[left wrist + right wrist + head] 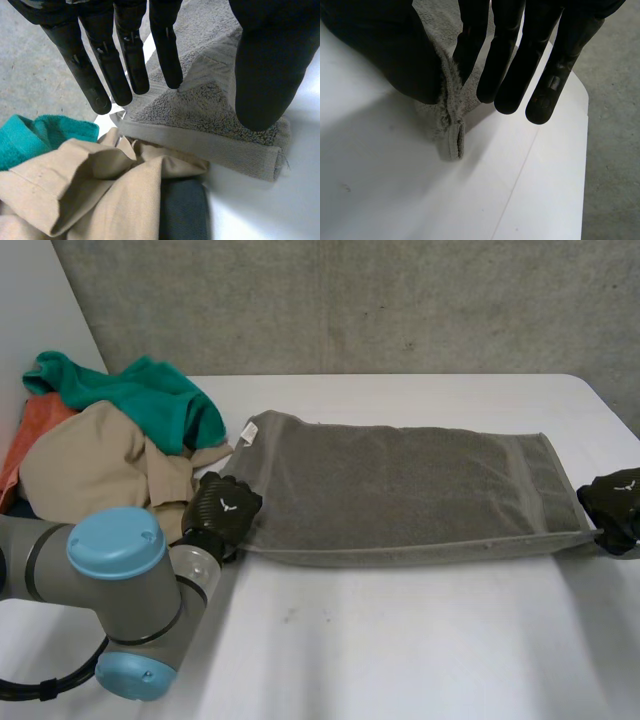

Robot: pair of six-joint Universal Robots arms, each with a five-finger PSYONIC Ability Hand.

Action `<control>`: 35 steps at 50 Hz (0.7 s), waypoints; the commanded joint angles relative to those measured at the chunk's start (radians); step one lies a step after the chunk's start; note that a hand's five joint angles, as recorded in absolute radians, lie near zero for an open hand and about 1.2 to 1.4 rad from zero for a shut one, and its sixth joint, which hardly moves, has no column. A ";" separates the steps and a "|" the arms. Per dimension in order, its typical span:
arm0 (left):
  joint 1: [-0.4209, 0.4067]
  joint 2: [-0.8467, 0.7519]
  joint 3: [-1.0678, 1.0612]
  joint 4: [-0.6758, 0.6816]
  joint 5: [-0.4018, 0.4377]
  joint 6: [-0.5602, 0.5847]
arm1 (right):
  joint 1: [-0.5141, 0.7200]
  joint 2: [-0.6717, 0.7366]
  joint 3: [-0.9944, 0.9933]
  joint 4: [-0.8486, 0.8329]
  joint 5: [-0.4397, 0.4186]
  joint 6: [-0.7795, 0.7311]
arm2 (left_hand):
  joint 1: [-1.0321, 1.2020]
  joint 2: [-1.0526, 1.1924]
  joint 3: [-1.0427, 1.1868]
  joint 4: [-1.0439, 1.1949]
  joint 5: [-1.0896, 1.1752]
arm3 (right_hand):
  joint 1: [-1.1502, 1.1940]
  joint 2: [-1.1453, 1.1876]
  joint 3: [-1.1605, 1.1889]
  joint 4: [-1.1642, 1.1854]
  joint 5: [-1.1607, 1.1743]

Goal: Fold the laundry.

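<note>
A grey towel (pixel 400 490) lies folded lengthwise across the white table (pixel 400 640). My left hand (pixel 222 508) is at the towel's near left corner. In the left wrist view its fingers (pixel 125 65) are straight and spread from the thumb, above the towel corner (pixel 215 130), which is rumpled and raised, not gripped. My right hand (pixel 615 505) is at the near right corner. There the thumb and fingers (pixel 510 60) pinch the towel's edge (pixel 451 135), and the corner tip hangs out below them.
A laundry pile sits at the table's left: a green cloth (pixel 140 395), a beige garment (pixel 90 470) and an orange piece (pixel 35 430). The beige garment (pixel 100 185) touches the towel's left end. The table's right edge (pixel 585 150) runs just beyond my right hand.
</note>
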 commanded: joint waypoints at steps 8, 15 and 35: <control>-0.005 -0.010 0.030 -0.070 0.037 -0.209 | -0.025 0.030 -0.016 -0.037 -0.004 0.018 | 0.063 0.071 0.067 0.074 0.080 | 0.409 0.222 0.212 0.206 0.220; -0.024 -0.013 0.059 -0.099 0.039 -0.259 | -0.023 0.034 -0.018 -0.037 -0.004 0.018 | 0.013 0.021 0.017 0.024 0.030 | 0.409 0.222 0.212 0.206 0.220; -0.010 -0.080 0.156 -0.107 -0.030 -0.246 | -0.025 0.044 -0.018 -0.031 -0.004 0.016 | 0.752 0.760 0.757 0.763 0.770 | 0.409 0.222 0.212 0.206 0.220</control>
